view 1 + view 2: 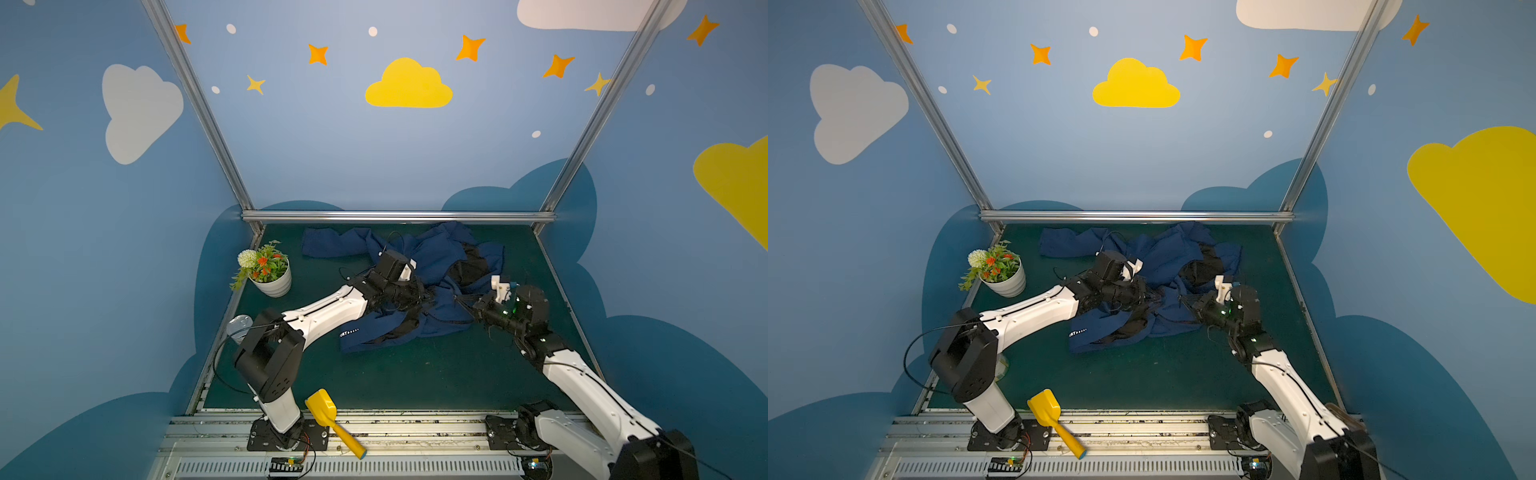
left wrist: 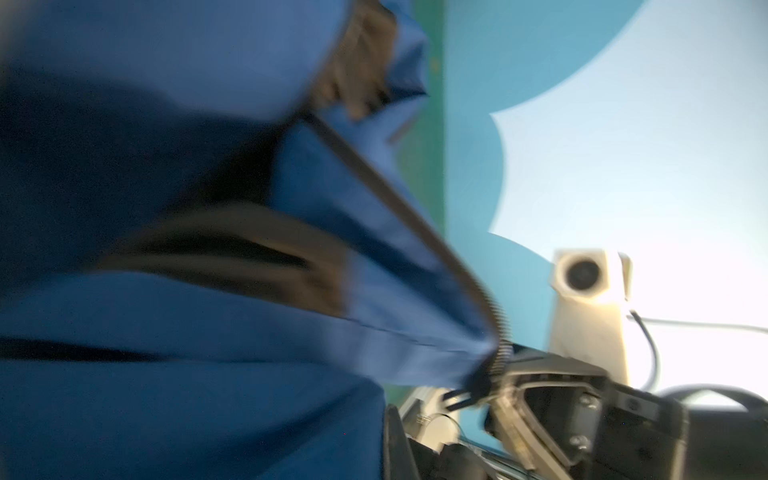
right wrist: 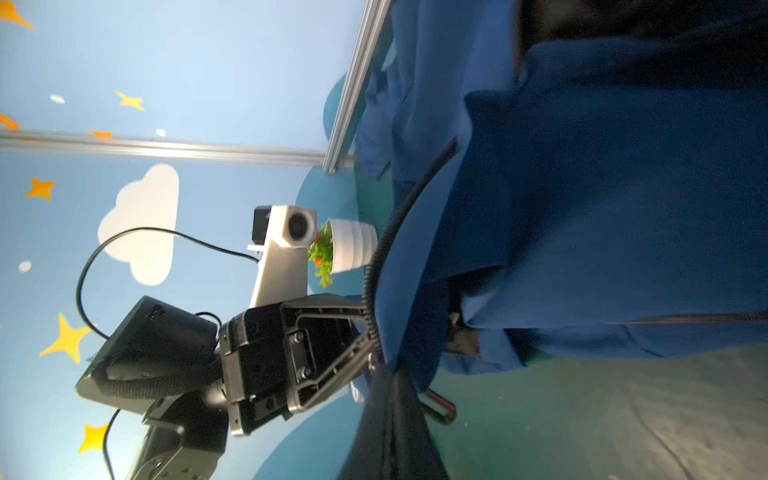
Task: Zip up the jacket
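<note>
Blue starry walls [image 1: 332,158] — green floor [image 1: 415,374]

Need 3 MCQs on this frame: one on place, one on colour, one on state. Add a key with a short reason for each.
1. The potted plant stands:
A. at the left edge of the mat, left of the jacket
B. on the front rail
C. by the right arm's base

2. The scoop at the front is:
A. red
B. yellow
C. green

3. The left gripper and right gripper are:
A. both open above the fabric
B. both shut on the jacket's zipper edge
C. one open, one shut on the scoop

Key:
1 A: both top views show the pot at the mat's left edge.
2 B: its blade and handle are yellow.
3 B: each wrist view shows the other arm's jaws pinched on the toothed zipper tape.
</note>
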